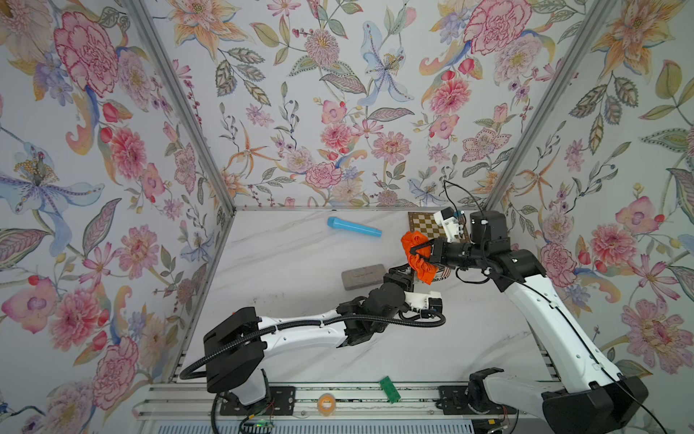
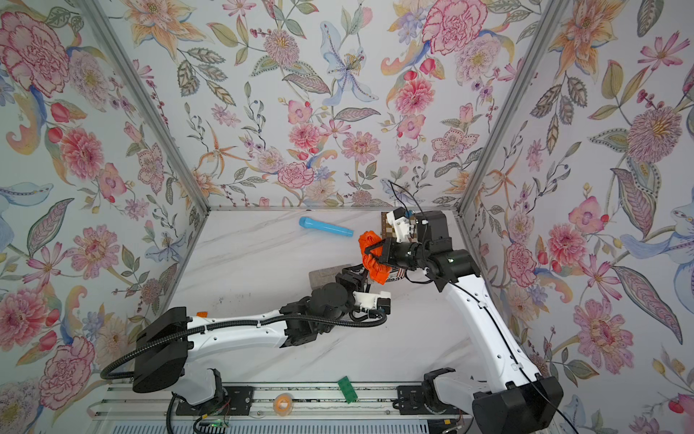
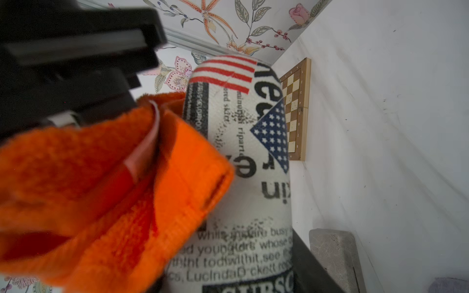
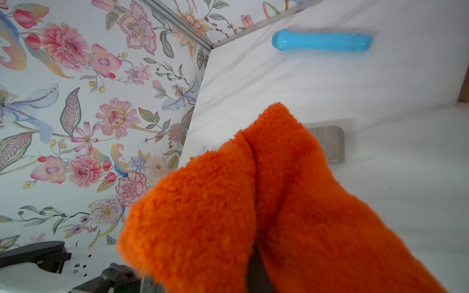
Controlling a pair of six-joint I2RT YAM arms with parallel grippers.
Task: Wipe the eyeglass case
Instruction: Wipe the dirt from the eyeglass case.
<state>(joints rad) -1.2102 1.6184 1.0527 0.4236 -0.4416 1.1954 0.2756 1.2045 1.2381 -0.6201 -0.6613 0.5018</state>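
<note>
**A:** Where does the case sit?

**B:** In a top view, right of centre. Just right of the grey block (image 1: 363,276), the left claw (image 1: 403,274) is clenched on the eyeglass case (image 1: 443,273). The case is mostly hidden under the orange cloth (image 1: 410,239), which the right claw (image 1: 421,252) grips tightly.

**A:** What could go wrong?

**B:** The cloth is bunched, so the claw's hard tips might scrape the fabric instead. A firm push could also twist the case, since it seems held at one end only.

**A:** Do the wrist views add anything?

**B:** The left wrist view shows the case's printed length with the cloth against it. The right wrist view shows only cloth and no case.
</note>
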